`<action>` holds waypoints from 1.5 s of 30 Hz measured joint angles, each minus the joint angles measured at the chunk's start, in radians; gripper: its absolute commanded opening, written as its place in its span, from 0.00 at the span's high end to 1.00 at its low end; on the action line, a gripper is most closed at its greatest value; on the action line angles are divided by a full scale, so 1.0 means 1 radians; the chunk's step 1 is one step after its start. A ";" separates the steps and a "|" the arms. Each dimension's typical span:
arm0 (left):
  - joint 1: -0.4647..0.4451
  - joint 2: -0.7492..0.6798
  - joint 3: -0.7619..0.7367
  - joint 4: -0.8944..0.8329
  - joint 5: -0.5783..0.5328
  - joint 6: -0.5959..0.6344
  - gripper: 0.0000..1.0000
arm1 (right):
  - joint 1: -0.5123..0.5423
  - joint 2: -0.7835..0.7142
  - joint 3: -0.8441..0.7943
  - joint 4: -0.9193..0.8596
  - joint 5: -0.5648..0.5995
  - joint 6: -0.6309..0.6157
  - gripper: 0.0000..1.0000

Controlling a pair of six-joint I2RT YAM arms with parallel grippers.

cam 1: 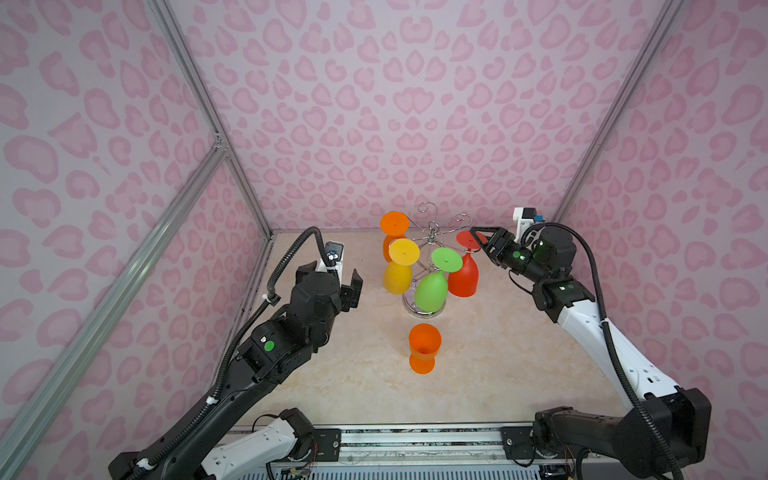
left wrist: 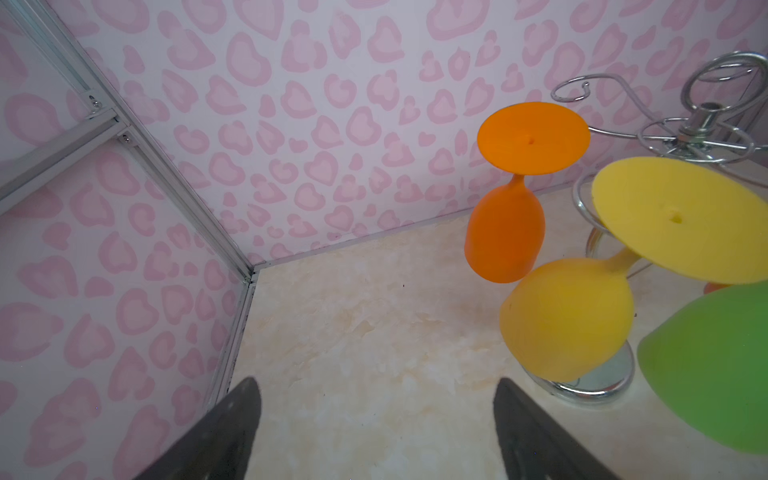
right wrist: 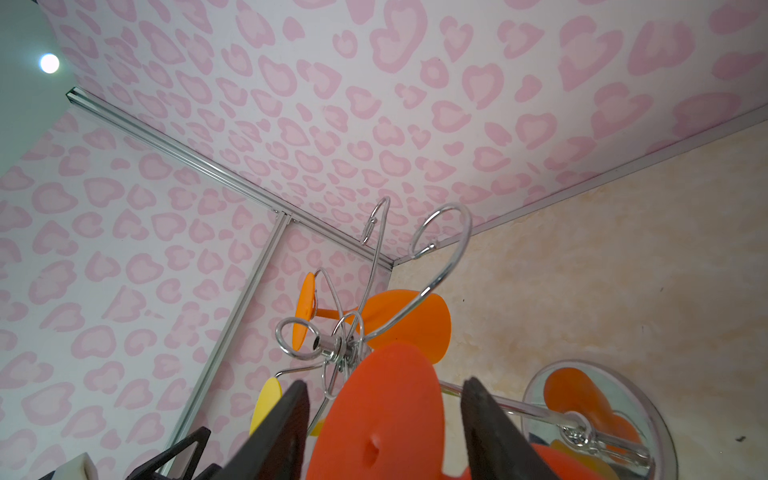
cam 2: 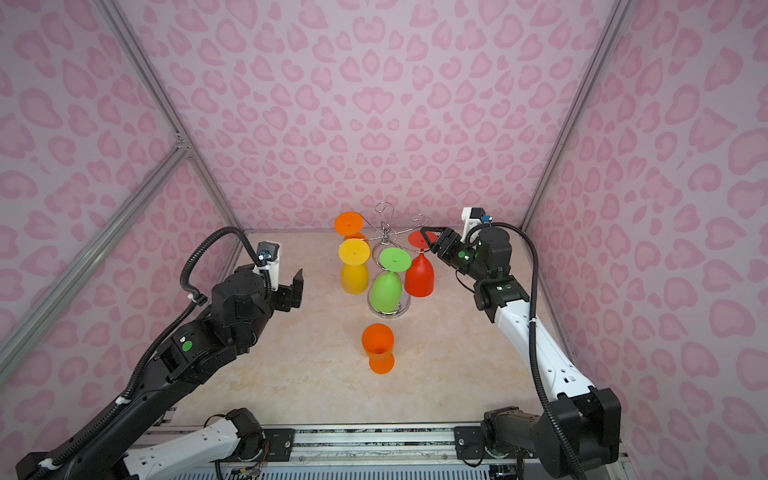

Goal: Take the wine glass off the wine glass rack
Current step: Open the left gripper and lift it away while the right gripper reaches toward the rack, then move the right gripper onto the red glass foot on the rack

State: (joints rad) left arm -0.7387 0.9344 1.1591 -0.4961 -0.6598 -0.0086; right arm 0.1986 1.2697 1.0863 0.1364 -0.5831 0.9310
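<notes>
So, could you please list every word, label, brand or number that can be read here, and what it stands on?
None: no readable text in any view.
The wine glass rack, the upright orange wine glass and the wall bear no writing.
The left arm shows only a plain green dot.

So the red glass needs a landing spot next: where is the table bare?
Bare: the table right of the standing orange glass, and left of it toward the left gripper. Crowded: around the rack, under its hanging glasses.
</notes>
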 measured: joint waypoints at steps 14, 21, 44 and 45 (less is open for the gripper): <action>0.009 -0.020 -0.012 0.011 0.047 -0.001 0.11 | 0.002 -0.002 0.011 -0.009 0.026 -0.003 0.69; 0.010 -0.024 -0.012 0.012 0.052 -0.001 0.11 | 0.002 -0.002 0.023 -0.024 0.017 0.001 0.74; 0.014 -0.018 -0.012 0.012 0.062 0.003 0.11 | -0.034 0.023 0.005 0.051 -0.074 0.191 0.99; 0.014 -0.018 -0.013 0.012 0.065 0.003 0.11 | -0.036 0.024 0.003 0.057 -0.080 0.201 1.00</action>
State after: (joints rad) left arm -0.7242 0.9161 1.1465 -0.4843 -0.5945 -0.0051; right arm 0.1623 1.2942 1.0893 0.1932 -0.6628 1.1320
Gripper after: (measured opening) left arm 0.887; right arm 0.049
